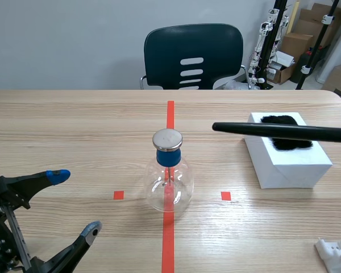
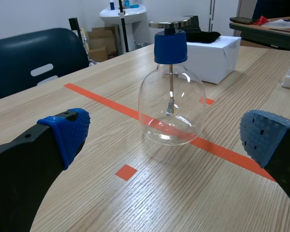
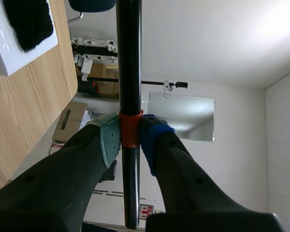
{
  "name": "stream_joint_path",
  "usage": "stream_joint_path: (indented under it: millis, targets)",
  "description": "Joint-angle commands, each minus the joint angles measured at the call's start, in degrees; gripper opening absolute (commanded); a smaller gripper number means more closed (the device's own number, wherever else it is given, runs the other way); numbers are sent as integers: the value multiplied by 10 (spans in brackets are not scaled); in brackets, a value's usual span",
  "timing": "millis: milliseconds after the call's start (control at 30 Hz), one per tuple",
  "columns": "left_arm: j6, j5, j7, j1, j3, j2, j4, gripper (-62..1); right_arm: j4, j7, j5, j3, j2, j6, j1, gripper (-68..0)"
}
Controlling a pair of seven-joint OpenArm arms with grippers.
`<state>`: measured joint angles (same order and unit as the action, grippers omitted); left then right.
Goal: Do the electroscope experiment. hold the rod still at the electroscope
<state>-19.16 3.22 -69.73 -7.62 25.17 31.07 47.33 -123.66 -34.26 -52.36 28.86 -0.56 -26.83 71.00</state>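
Left jaws, nearest the camera at the table's near left corner, stand apart and empty, leaving the work to the other arm. Right jaws are clamped on the rod (image 1: 273, 131) at its orange band (image 3: 130, 129), so the working end is free. The rod's long axis lies level, reaching in from the table's right edge. Its tip points at the plate (image 1: 167, 139) of the mid-table electroscope (image 1: 169, 176), near but apart.

A white box (image 1: 290, 165) sits by the right edge of the desk (image 1: 74, 131), with a black fuzzy cloth (image 1: 278, 120) lying on its top. A small white object (image 1: 335, 253) rests at the near right corner. A dark chair (image 1: 193, 57) stands behind the far edge. Cardboard boxes (image 1: 298, 42) and black stands (image 1: 273, 40) crowd the room beyond the far right corner.
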Motion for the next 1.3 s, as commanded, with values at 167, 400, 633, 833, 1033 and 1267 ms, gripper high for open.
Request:
stream_joint_path:
  millis: [167,400,633,833,1033,1267]
  targets:
    - [-1,-4,-12,2,-1,-2,6,14,27,-57,5,20,-37,-9,8,-671]
    - [-1,-4,-12,2,-1,-2,6,14,65,-78,6,21,-39,-13,8,-671]
    - [-1,-4,-11,2,-1,-2,6,14,93,-88,6,21,-39,-23,8,-671]
    - [-1,-4,-11,2,-1,-2,6,14,93,-88,6,21,-39,-23,8,-671]
    - [-1,-4,-11,2,-1,-2,6,14,93,-87,6,21,-39,-23,8,-671]
    - [-1,-4,-11,2,-1,-2,6,14,93,-87,6,21,-39,-23,8,-671]
